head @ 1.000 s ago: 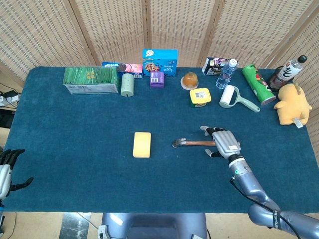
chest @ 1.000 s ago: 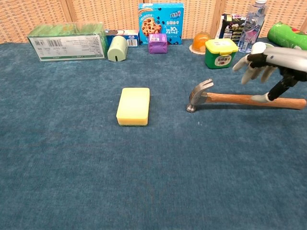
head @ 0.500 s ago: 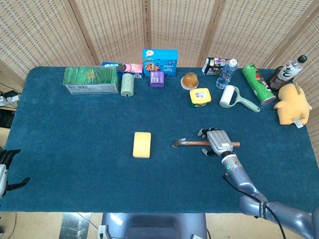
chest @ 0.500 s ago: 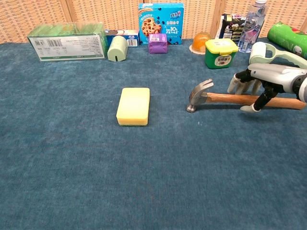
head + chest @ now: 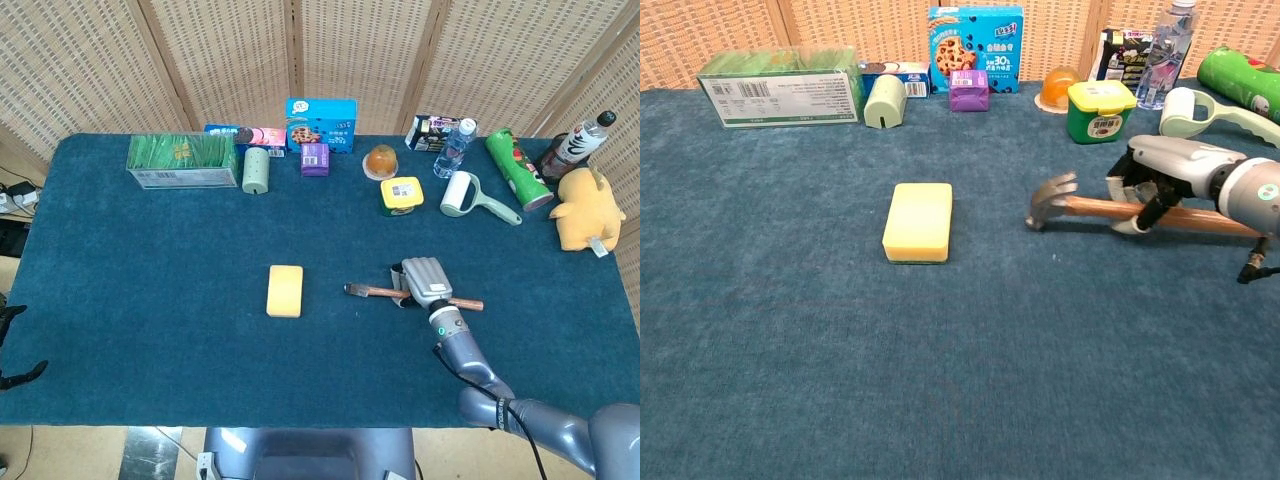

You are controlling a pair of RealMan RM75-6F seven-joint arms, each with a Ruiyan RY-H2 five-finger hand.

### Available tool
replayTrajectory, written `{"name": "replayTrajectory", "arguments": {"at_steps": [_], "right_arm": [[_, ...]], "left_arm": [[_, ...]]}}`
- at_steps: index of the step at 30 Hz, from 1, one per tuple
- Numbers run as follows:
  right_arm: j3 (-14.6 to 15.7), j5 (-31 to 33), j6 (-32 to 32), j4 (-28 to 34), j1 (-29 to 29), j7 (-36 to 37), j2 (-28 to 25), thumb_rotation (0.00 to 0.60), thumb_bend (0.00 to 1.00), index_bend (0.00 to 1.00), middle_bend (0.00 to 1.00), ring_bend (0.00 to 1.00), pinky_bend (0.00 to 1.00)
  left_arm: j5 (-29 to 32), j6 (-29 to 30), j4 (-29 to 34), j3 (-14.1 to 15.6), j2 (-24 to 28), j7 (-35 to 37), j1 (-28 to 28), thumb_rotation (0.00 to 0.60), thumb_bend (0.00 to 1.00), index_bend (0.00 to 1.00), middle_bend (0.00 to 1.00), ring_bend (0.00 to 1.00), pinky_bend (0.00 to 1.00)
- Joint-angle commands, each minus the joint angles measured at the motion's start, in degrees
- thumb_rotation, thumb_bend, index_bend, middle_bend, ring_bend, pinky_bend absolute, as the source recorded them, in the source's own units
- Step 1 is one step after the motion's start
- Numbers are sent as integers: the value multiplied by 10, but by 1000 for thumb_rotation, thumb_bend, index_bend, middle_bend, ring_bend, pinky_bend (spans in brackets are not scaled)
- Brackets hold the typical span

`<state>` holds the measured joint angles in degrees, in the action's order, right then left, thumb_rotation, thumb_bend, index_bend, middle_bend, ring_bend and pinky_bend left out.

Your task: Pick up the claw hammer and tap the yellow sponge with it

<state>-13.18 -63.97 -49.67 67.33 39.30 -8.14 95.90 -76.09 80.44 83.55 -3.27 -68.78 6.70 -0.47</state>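
The yellow sponge [image 5: 285,290] [image 5: 919,221] lies flat in the middle of the blue table. To its right is the claw hammer [image 5: 372,292] [image 5: 1085,206], its metal head pointing toward the sponge and its wooden handle running right. My right hand [image 5: 421,279] [image 5: 1160,170] grips the handle near its middle, fingers curled around it. In the chest view the hammer head is blurred and looks slightly raised off the cloth. A hand's width of bare cloth separates head and sponge. Only dark fingertips of my left hand [image 5: 12,345] show at the left edge, spread apart and holding nothing.
Along the back stand a green box [image 5: 182,160], a blue cookie box [image 5: 321,123], a small purple box [image 5: 315,158] and a yellow-lidded jar [image 5: 401,195]. A lint roller [image 5: 465,195], a green can [image 5: 518,167] and a yellow plush toy [image 5: 585,210] lie back right.
My right hand slid left along the handle and closed its fingers around it. The hammer shifted and its head rose a little. My left hand drew back toward the left edge.
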Motion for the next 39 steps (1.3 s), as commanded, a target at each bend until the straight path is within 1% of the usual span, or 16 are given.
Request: {"name": "replayTrajectory", "arguments": {"at_steps": [1,4,6,11,14,15,16,21,25,29,33,37,39], "right_arm": [[-6,-21,-16,-18,7,26,17,600,346,809,917,992,928],[-14,-29,-26,-17,5,55,20,600,347,842,972,1000,980],[-19,-33,-32,-12,4,72,17,600,349,854,993,1000,997],[-36,-38,-32,44,-4,140,-9,600,347,863,1000,1000,1000],[-52,-17,-10,97,-6,181,-31,600,347,863,1000,1000,1000],[-66,4,8,128,-5,208,-38,600,347,863,1000,1000,1000],[-70,14,16,140,-4,214,-42,600,349,863,1000,1000,1000],[-87,56,41,182,5,239,-45,600,357,867,1000,1000,1000],[-93,74,62,196,11,262,-41,600,365,872,1000,1000,1000],[-89,72,68,190,22,260,-30,600,365,872,1000,1000,1000],[-78,59,52,170,33,231,-17,600,365,872,1000,1000,1000],[-62,51,37,143,53,171,2,600,367,872,1000,1000,1000],[-49,55,36,129,68,121,9,600,367,872,1000,1000,1000]], "left_arm": [[4,5,-5,1,2,7,7,600,202,150,161,76,93],[4,5,-10,4,1,15,11,600,202,151,161,76,93],[1,6,-13,5,0,19,12,600,202,150,161,76,93],[-7,10,-16,5,-2,24,12,600,201,150,161,76,93],[-13,8,-15,6,-3,24,10,600,202,150,161,76,93],[-16,8,-14,7,-4,24,9,600,202,150,161,76,93],[-17,7,-14,7,-4,24,9,600,202,150,160,76,93],[-18,3,-15,9,-5,23,8,600,202,149,161,76,93],[-18,2,-15,10,-4,23,8,600,202,150,160,76,93],[-17,3,-16,10,-2,24,11,600,202,150,160,76,93],[-16,5,-16,11,-1,25,14,600,201,150,161,76,94],[-16,7,-15,12,-1,24,16,600,203,150,160,76,93],[-17,7,-14,12,-1,23,16,600,203,150,160,76,93]]}}
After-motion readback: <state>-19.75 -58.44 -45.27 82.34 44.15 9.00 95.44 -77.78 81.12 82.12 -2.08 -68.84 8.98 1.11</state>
